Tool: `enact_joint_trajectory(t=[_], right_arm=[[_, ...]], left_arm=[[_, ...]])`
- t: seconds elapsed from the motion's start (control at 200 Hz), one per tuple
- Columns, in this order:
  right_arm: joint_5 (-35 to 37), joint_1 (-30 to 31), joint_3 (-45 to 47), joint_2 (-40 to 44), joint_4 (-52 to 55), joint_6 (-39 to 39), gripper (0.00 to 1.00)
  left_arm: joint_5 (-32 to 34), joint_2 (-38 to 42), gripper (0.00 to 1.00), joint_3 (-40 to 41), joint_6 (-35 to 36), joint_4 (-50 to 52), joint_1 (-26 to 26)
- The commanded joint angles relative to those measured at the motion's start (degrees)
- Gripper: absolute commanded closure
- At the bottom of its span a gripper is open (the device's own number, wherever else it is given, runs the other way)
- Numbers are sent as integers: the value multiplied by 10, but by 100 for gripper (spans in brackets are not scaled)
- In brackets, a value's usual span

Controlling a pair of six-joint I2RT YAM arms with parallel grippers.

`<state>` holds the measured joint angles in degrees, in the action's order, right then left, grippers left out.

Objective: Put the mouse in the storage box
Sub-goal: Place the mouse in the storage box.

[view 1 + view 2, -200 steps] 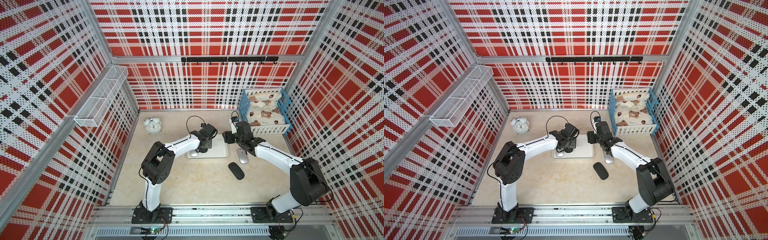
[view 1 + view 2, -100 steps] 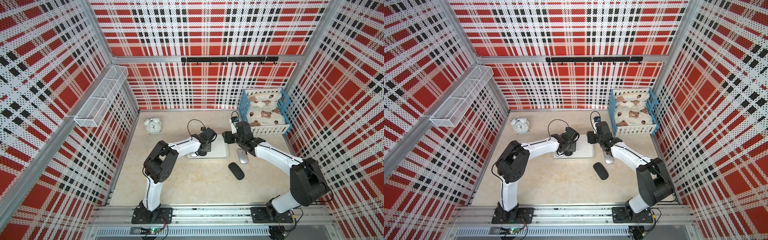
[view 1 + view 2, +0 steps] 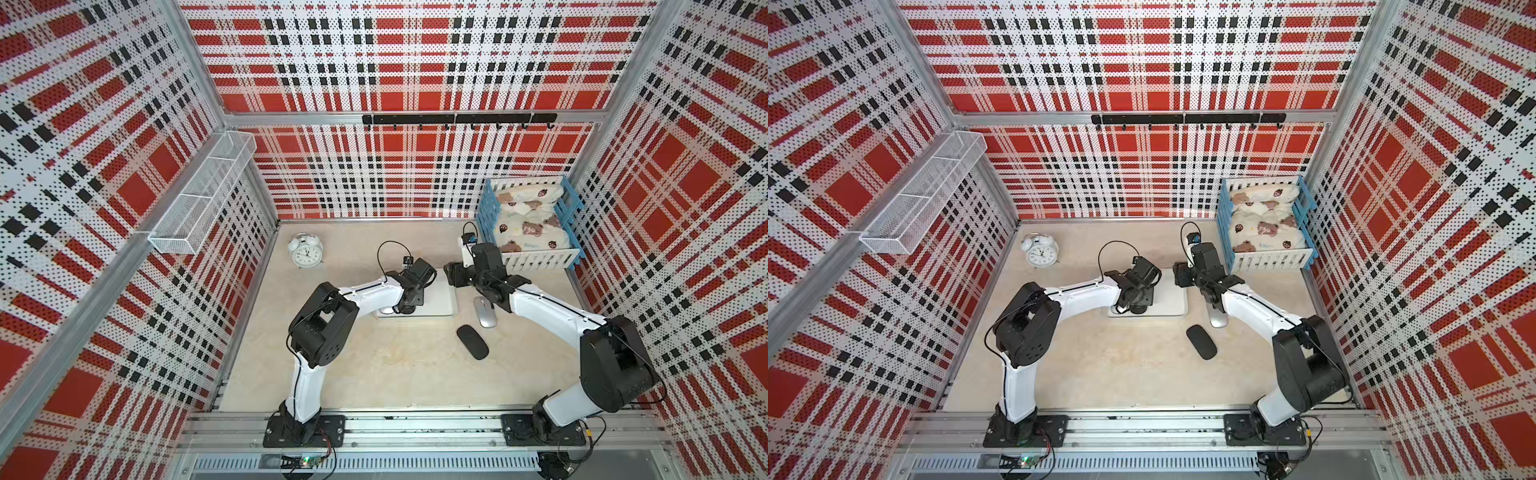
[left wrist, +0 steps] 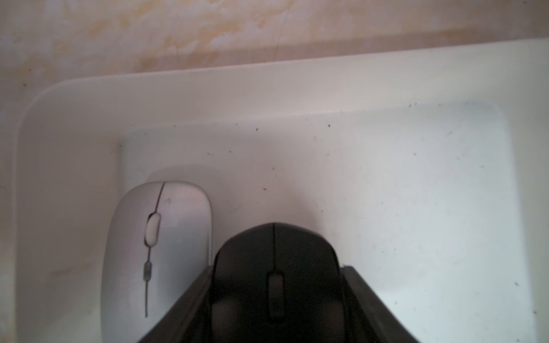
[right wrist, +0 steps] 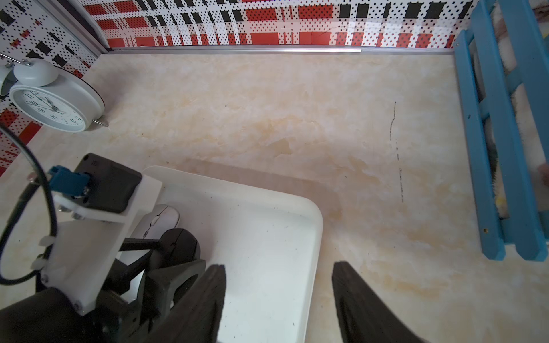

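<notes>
Gripping a rounded black plastic mouse (image 4: 274,249) by both flanks, the left end effector (image 4: 276,291) stands partly open, its dark fingers spread just to the mouse's width. It holds the mouse low inside the shallow white rectangular plastic storage box (image 3: 440,300) at the middle of the marbled beige surface (image 3: 395,365). Whether the mouse touches the box floor I cannot tell.

A slim silver mouse (image 4: 157,252) lies flat in the box's 8 o'clock corner. The black one sits just beside it on its 3 o'clock side, nose the same way. The rest of the box floor is bare.

A second ago the left end effector (image 3: 405,306) hung higher, over the same part of the box. It has since come down, and the wrist now covers most of the silver mouse (image 3: 386,310).

The right end effector (image 5: 277,276) is unchanged. Its fingers are apart, with nothing between them, over the box's 3 o'clock rim (image 5: 315,237).

Outside the box, a second slim silver mouse (image 3: 485,312) lies just beyond that rim. A flat black oval mouse (image 3: 472,341) lies near it toward 5 o'clock. Both are where they were.

A white twin-bell alarm clock (image 3: 306,250) stands at 10 o'clock on the surface. A blue-and-white slatted crate (image 3: 540,259) of bear-print bedding sits at 2 o'clock.
</notes>
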<state>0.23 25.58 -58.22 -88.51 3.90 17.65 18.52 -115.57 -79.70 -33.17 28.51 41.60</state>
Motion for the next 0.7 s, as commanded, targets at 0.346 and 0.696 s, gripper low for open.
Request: enact_joint_trajectory(t=[0.346, 0.696], right_arm=[[-5, -4, -4, -12, -10, -2, 36], [-8, -3, -3, -14, -9, -5, 36]], left_arm=[[33, -24, 38, -7, -4, 28, 2], [41, -19, 28, -18, -5, 40, 8]])
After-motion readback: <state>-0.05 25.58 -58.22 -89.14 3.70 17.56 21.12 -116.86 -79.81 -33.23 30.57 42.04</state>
